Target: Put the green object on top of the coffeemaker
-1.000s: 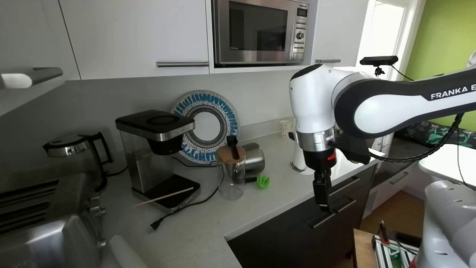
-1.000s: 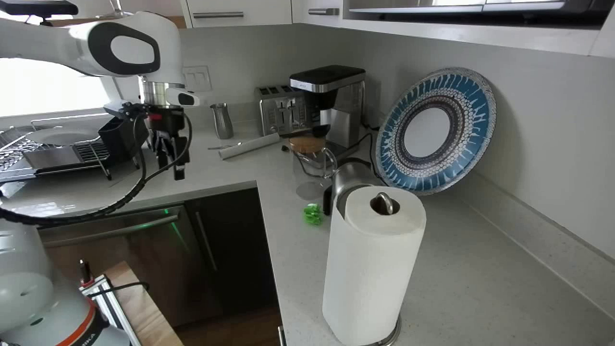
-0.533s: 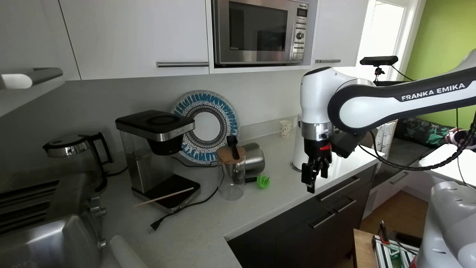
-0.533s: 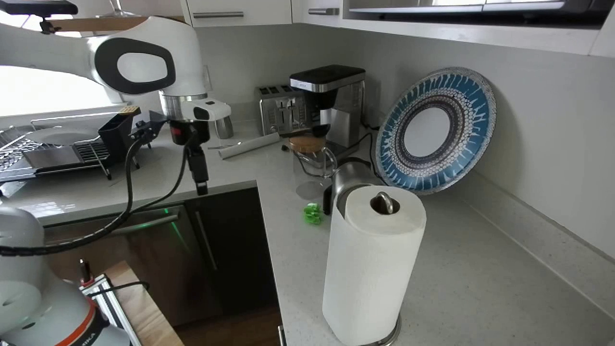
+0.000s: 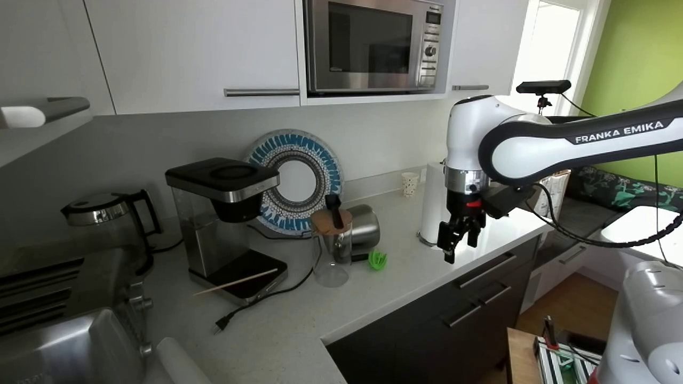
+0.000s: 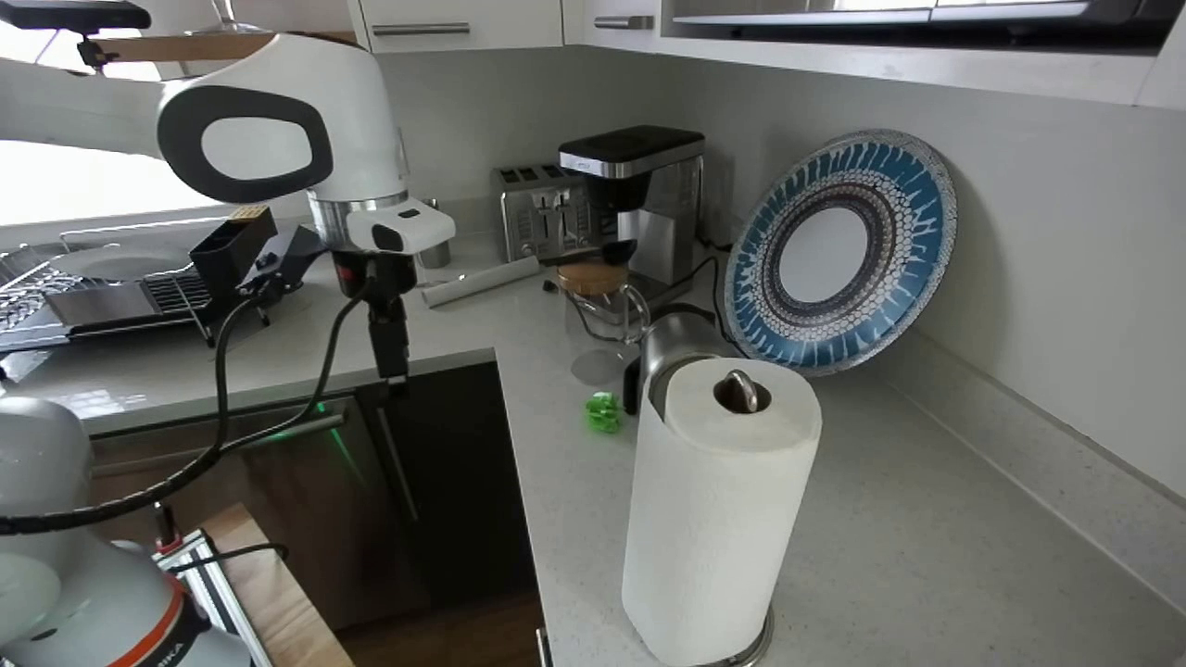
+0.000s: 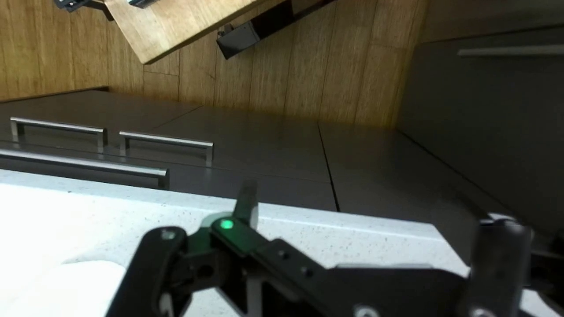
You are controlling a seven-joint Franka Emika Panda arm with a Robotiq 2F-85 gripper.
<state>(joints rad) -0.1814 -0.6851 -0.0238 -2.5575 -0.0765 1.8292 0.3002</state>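
Note:
The green object (image 5: 378, 260) is a small bright green lump on the counter, beside the dark handle of a steel jug; it also shows in an exterior view (image 6: 602, 412). The coffeemaker (image 5: 221, 178) is boxy, black and silver, with a flat black top, standing near the corner; it also shows in an exterior view (image 6: 633, 148). My gripper (image 5: 461, 253) points down, empty, near the counter's front edge, apart from the green object and above counter height. In the wrist view my gripper (image 7: 374, 200) has its fingers wide apart; neither task object shows there.
A glass jug with a wooden lid (image 5: 331, 221) and a steel jug (image 5: 365, 226) stand between the green object and the coffeemaker. A paper towel roll (image 6: 723, 519) stands nearby. A round patterned plate (image 6: 927, 232) leans on the wall. A toaster (image 5: 69, 320) and overhead cabinets (image 5: 197, 53) border the area.
The arm has shifted and the wrist has turned. The gripper moved level over the first half second, then drifted slightly further toward the paper towel side. The green object and coffeemaker have not moved.

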